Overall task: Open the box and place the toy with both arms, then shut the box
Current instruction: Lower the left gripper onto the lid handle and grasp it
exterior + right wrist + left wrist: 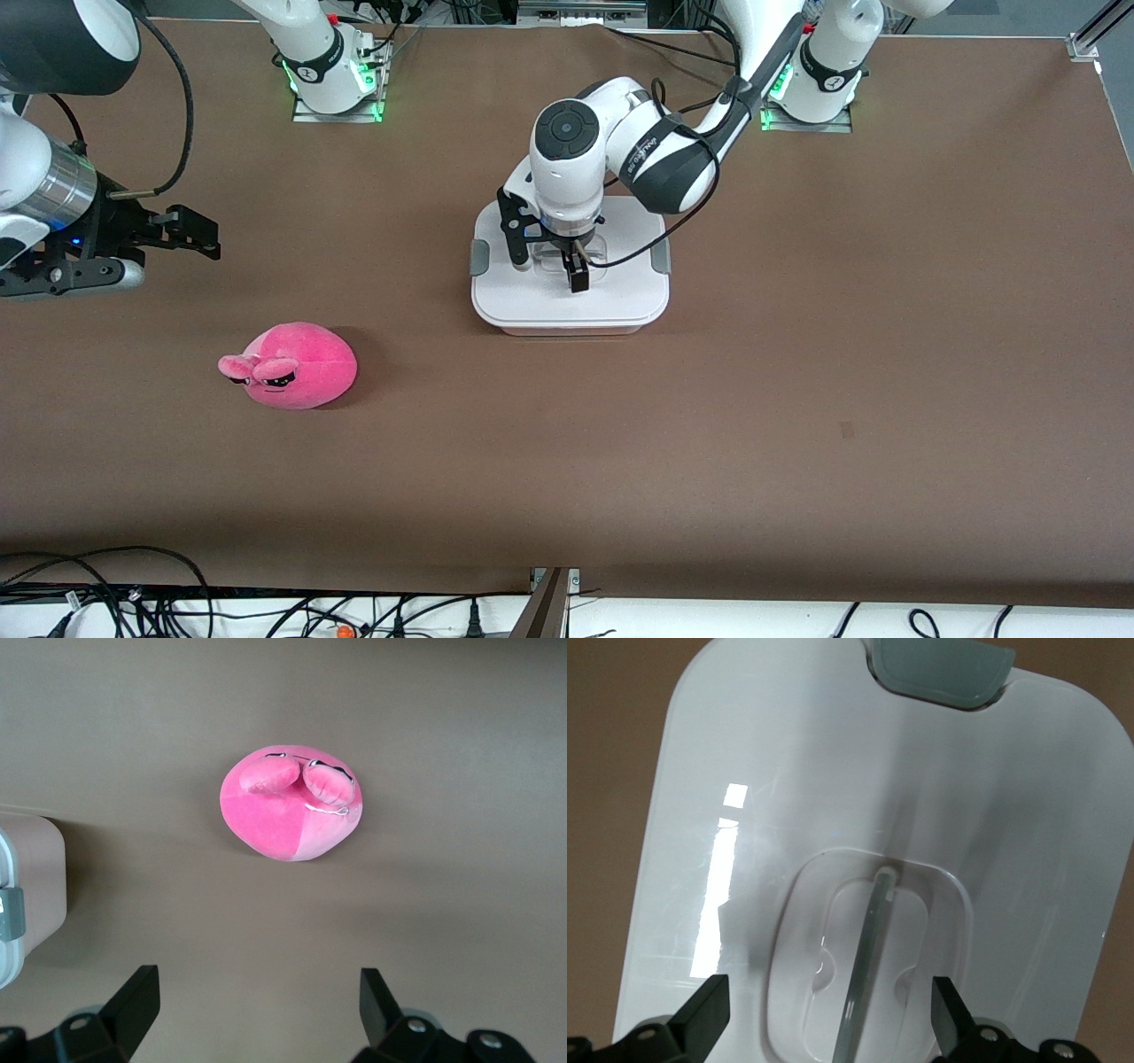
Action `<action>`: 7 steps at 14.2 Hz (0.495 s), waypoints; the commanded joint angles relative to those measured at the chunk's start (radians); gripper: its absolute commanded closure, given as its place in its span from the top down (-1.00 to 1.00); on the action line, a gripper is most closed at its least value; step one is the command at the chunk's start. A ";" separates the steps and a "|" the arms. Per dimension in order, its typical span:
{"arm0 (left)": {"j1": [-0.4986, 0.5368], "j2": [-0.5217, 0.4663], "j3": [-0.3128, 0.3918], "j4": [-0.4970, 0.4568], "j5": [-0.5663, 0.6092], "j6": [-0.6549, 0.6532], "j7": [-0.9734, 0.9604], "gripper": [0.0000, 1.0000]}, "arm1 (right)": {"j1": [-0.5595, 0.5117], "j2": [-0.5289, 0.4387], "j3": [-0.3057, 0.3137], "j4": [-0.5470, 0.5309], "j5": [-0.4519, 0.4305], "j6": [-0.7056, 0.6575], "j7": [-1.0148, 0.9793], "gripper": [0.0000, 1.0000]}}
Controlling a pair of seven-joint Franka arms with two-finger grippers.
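At the front view's centre, the lidded box (570, 301) sits under the left gripper (547, 261), fingers spread wide astride its slick clear handle (868, 966), probably the best hold. The soft, light toy (292, 365) lies lower left; the right gripper (182, 232), also wide, waits.

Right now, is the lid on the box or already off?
On. The white lid lies flat on the box; the open left tool straddles its handle.
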 commanded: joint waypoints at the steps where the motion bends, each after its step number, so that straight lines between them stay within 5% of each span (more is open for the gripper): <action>1: -0.017 0.007 0.014 0.019 0.018 -0.003 0.017 0.52 | -0.004 0.007 0.005 0.009 -0.009 -0.016 -0.017 1.00; 4: -0.021 -0.004 0.014 0.021 0.018 -0.016 0.012 0.10 | -0.004 0.007 0.007 0.001 -0.003 -0.010 -0.002 1.00; 6: -0.021 -0.017 0.012 0.023 0.017 -0.042 0.009 -0.60 | -0.001 0.007 0.008 0.000 -0.004 -0.006 0.000 1.00; 7: -0.021 -0.025 0.012 0.023 0.017 -0.052 0.010 -0.71 | -0.001 0.007 0.008 0.000 -0.004 -0.003 0.000 1.00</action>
